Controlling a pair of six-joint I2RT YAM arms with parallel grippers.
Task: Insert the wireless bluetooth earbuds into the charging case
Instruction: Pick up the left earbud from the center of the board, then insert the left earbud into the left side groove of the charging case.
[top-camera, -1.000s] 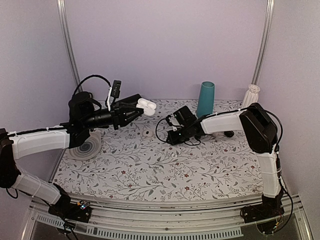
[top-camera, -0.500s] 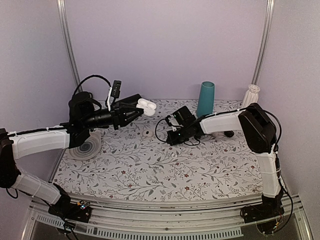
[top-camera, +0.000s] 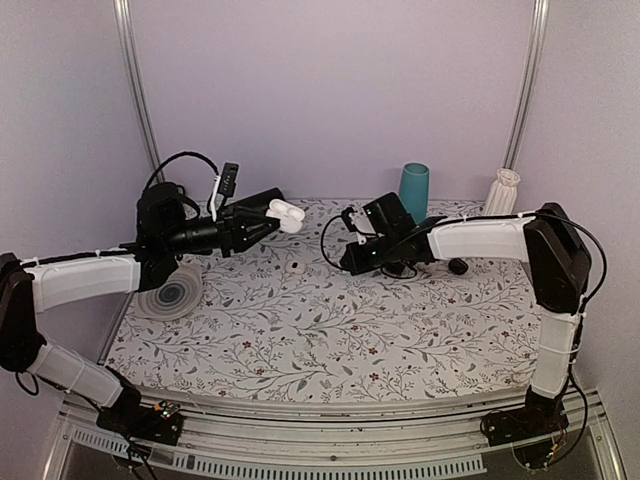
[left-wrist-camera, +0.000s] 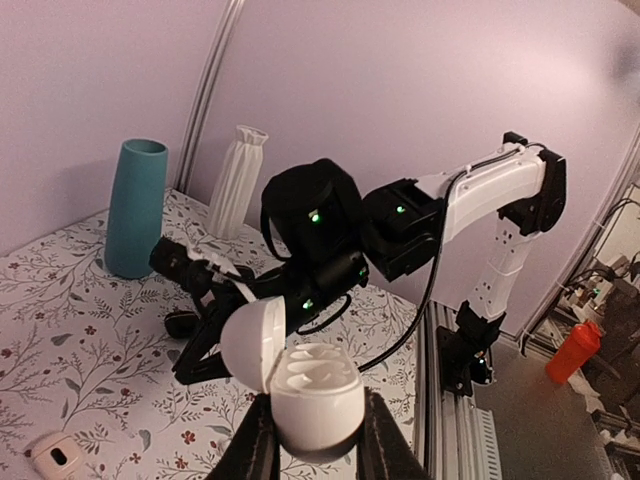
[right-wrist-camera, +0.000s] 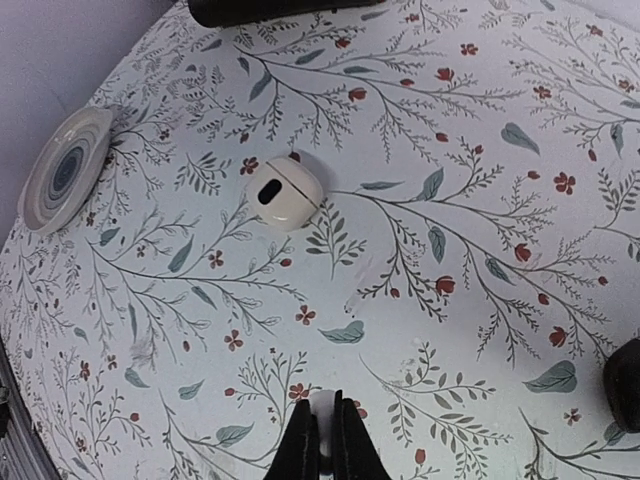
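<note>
The left gripper (top-camera: 268, 216) reaches from the left and pinches the open white charging case (top-camera: 285, 214) in the air above the far left part of the flowered table (top-camera: 330, 340), with a grey ringed plate (top-camera: 170, 296) lying below its arm. The right gripper (top-camera: 347, 266) points down and left near the table's middle; its fingers are shut. 1 small white round piece (top-camera: 295, 267) lies between the 2 grippers, a teal cup (top-camera: 413, 188) and white vase (top-camera: 503, 189) stand at the back, and a black lump (top-camera: 458, 266) sits beside the right arm.
</note>
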